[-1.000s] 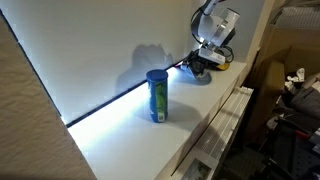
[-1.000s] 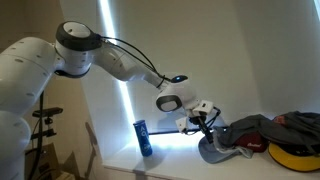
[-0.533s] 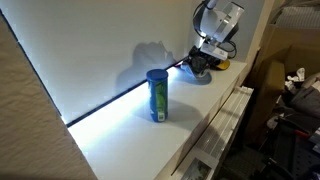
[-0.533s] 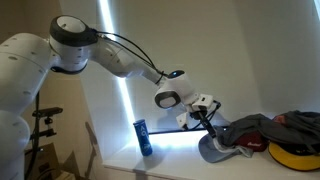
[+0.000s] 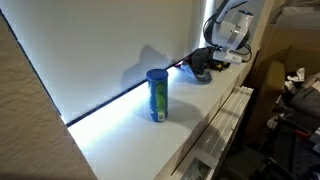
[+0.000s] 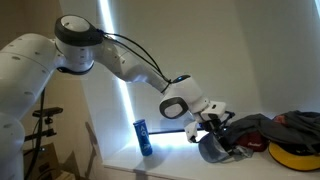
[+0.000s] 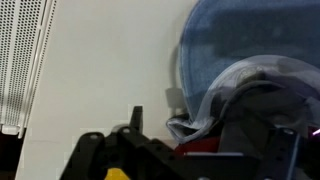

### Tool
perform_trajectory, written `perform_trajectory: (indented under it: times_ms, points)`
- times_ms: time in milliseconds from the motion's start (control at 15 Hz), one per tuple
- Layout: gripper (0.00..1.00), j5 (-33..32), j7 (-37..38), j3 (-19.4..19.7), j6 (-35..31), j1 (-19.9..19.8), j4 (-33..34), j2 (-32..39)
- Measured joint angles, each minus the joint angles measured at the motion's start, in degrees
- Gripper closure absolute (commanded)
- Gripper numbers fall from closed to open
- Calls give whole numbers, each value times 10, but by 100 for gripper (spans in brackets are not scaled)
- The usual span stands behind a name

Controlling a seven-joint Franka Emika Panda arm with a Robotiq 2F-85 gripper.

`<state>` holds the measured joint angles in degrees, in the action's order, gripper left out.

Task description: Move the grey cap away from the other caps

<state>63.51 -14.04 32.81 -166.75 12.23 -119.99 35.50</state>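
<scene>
The grey cap (image 6: pixel 213 150) lies on the white counter at the near edge of the heap, brim toward the canister. In the wrist view its pale inside (image 7: pixel 215 45) and grey crown (image 7: pixel 262 95) fill the right half. The other caps lie behind it: a dark charcoal one (image 6: pixel 256 129), a red one (image 6: pixel 292 121) and a yellow one (image 6: pixel 295 156). My gripper (image 6: pixel 217 120) is low over the grey cap, fingers spread either side of it (image 7: pixel 213 125). It also shows in an exterior view (image 5: pixel 222 55) by the cap (image 5: pixel 199 66).
A blue canister (image 5: pixel 157 95) (image 6: pixel 143 137) stands upright on the counter, well away from the caps. A white wall runs along the back. The counter's front edge (image 5: pixel 215 120) drops to a slatted panel (image 7: pixel 22 60).
The gripper has swung toward the heap and come almost level above the counter to the grey cap. The caps and the canister have not moved.
</scene>
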Motion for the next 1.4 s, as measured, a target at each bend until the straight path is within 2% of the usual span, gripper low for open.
perform_trajectory:
  times_ms: [67, 200, 467, 600, 733, 1200, 1400]
  points:
    - [0, 11, -10, -4, 1, -3, 0, -2]
    - [0, -29, 23, -39, 4, -12, 18, -12]
    - [0, 11, 25, -117, 4, 20, 102, -22]
    - [0, 21, 42, -143, 3, 37, 143, -19]
    - [0, 23, 50, -146, 3, 48, 156, -17]
    - [0, 22, 51, -144, 1, 40, 157, -10]
    - [0, -70, 145, -165, -77, 17, 152, 3]
